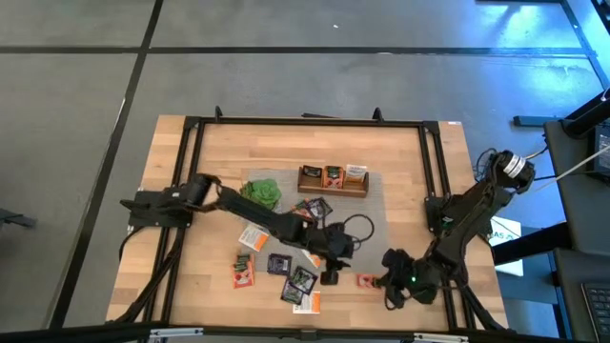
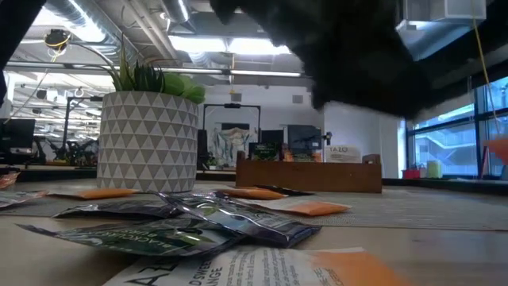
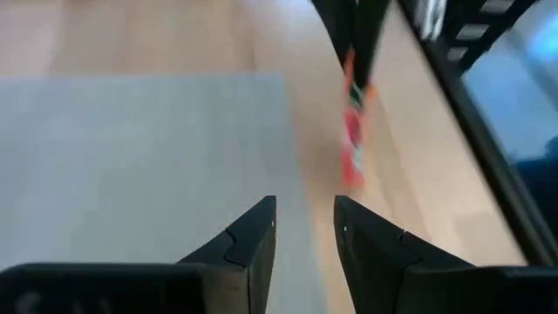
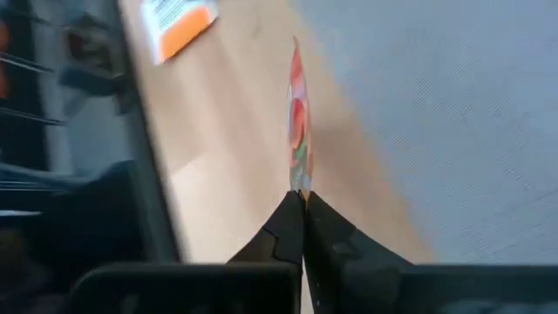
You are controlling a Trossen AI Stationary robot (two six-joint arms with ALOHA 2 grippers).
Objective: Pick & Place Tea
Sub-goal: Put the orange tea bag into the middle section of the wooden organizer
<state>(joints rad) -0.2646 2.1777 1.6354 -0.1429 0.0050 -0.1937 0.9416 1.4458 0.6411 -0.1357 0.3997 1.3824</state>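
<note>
An orange-red tea sachet (image 4: pixel 298 122) stands edge-on, pinched between the closed fingers of the right gripper (image 4: pixel 302 199), near the table's (image 1: pixel 400 162) 5 o'clock edge. The left gripper (image 3: pixel 305 228) hovers just at the sachet's 9 o'clock side, its fingers a narrow gap apart and holding nothing. More sachets (image 1: pixel 278 264) lie scattered toward 7 o'clock. A wooden box (image 1: pixel 333 179) sits near centre, a potted plant (image 1: pixel 261 192) at its 8 o'clock.
</note>
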